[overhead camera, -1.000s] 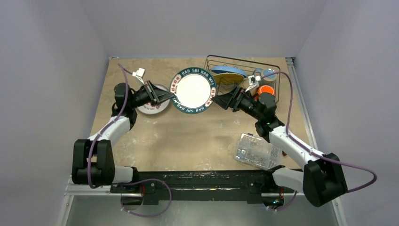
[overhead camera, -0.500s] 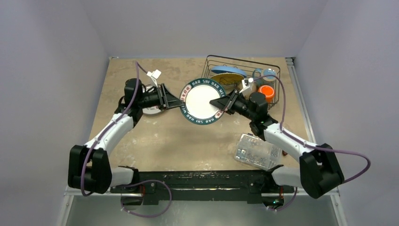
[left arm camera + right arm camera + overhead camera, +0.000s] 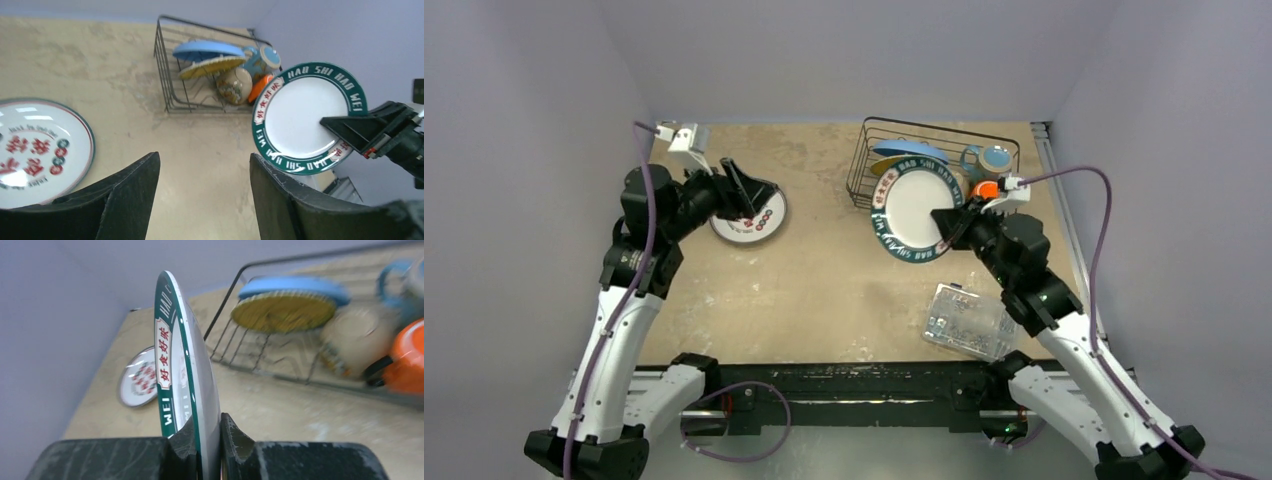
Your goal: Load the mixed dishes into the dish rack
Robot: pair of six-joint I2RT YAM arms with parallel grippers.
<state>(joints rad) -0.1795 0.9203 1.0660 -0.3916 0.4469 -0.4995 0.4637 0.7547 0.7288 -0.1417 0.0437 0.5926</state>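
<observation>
Holding the green-rimmed plate (image 3: 912, 200) by its edge, my right tool (image 3: 944, 228) is clamped tight on it. The plate stands on its side up in the air, by the near side of the black rack (image 3: 944, 128). My left tool (image 3: 749, 190) hangs wide apart and holds nothing, over a small dish (image 3: 762, 226) lying on the surface (image 3: 824, 280).

left gripper (image 3: 202, 157) let go; right gripper (image 3: 205, 420) carried green-rimmed plate (image 3: 912, 203) to dish rack (image 3: 170, 75).
</observation>
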